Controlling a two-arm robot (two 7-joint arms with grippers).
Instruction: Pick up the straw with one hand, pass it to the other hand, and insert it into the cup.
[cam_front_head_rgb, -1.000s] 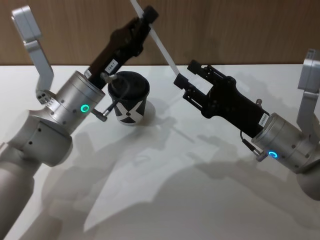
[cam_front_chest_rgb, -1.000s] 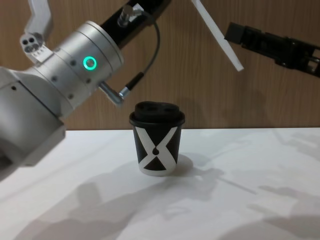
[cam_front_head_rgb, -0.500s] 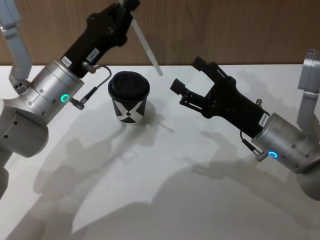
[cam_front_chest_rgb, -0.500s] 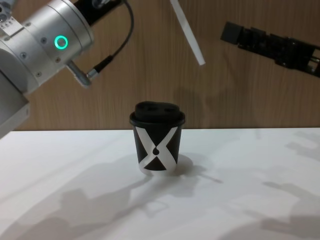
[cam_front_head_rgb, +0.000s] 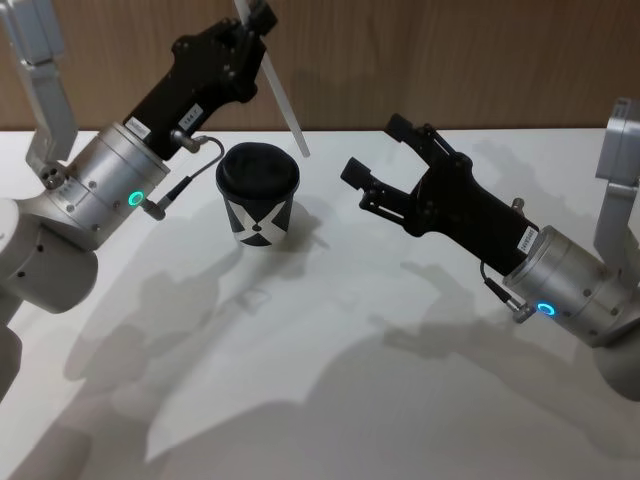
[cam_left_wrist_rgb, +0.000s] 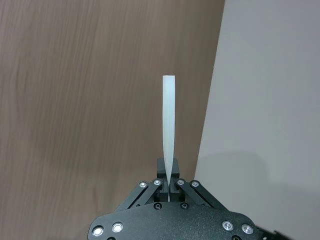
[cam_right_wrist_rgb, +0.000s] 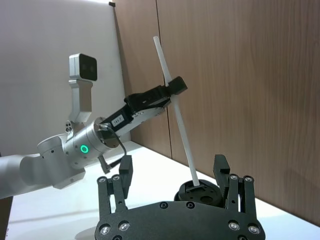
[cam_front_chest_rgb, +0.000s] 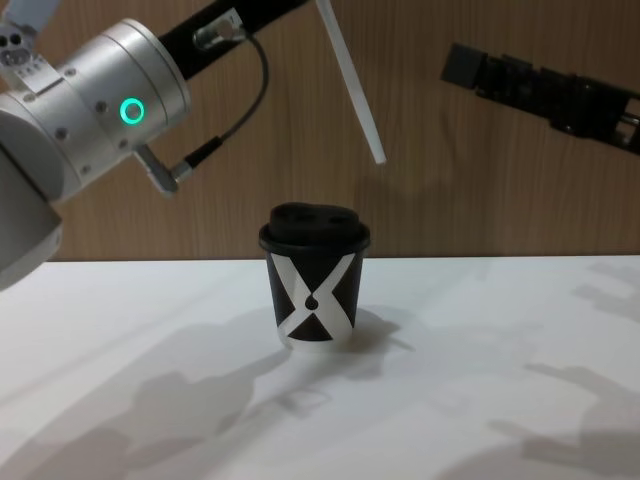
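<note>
The left gripper (cam_front_head_rgb: 258, 22) was pinching the straw (cam_front_head_rgb: 280, 95) between its pressed-together fingers, raised high above the counter (cam_front_head_rgb: 330, 350) in front of the brown wood-grain wall (cam_front_head_rgb: 450, 60). In the left wrist view the straw (cam_left_wrist_rgb: 169, 127) ran straight out from between the fingertips. Seen from the head, the white straw slanted down and to the right from the left gripper, its lower tip hanging in the air just above and to the right of the cup (cam_front_head_rgb: 258, 196), not touching the lid. From the chest the straw (cam_front_chest_rgb: 352, 85) showed the same tilt, its end clear of the cup (cam_front_chest_rgb: 314, 278) with open space between them.

The cup stood upright on the white counter, black with a large white X and a drop mark, its black lid on.

The right gripper (cam_front_head_rgb: 375, 160) hovered to the right of the cup, fingers spread wide and holding nothing, pointing toward the straw and well apart from it. In the right wrist view its two fingers (cam_right_wrist_rgb: 125, 175) stood open, with the straw (cam_right_wrist_rgb: 177, 120) and cup (cam_right_wrist_rgb: 197, 192) beyond them.
</note>
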